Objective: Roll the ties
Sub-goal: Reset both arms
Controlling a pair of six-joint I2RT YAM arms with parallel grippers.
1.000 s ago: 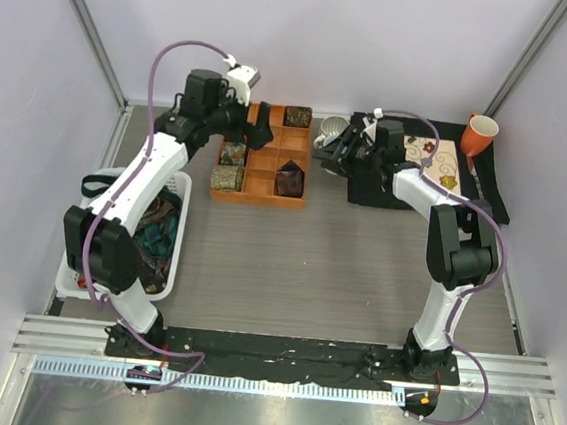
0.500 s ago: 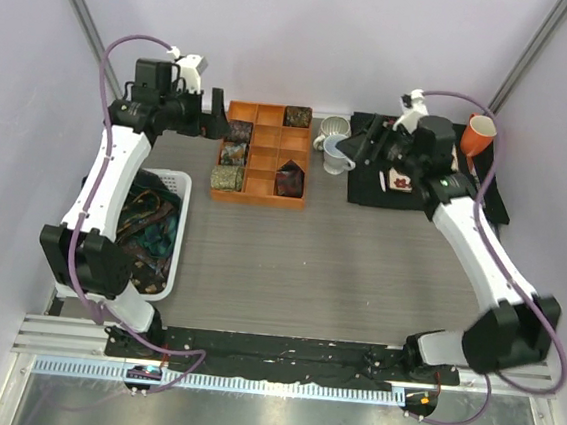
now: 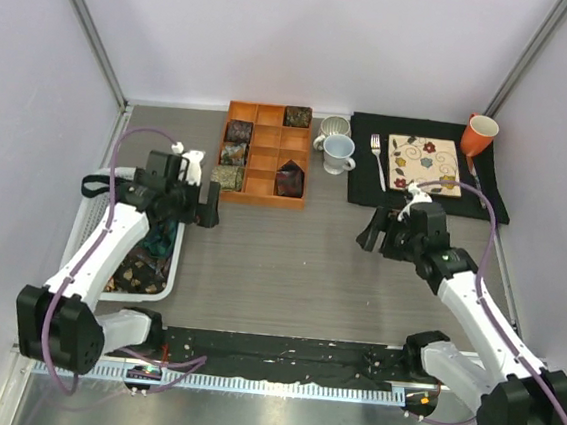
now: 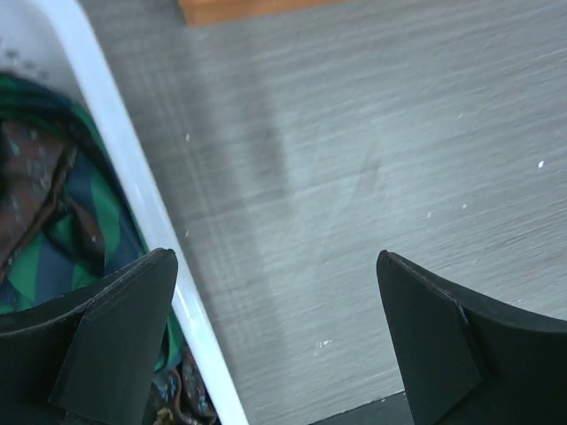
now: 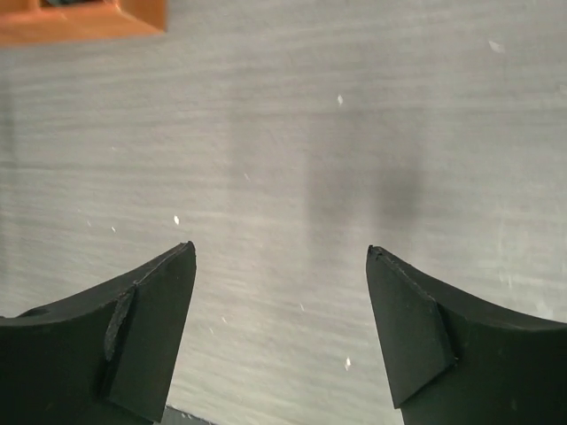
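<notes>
Over the table, left and right jaws both stand wide open, holding nothing.

Rolled ties sit in compartments of the divided tray, at the back of the bench. Left and forward of the tray: basket holding loose ties. Just right of the tray: two mugs. Further right: placemat bearing fork, plate and third mug.

place: robot lab cell | signs: plain enclosure walls, aluminium rails, left arm and right arm bolted to grey table
</notes>
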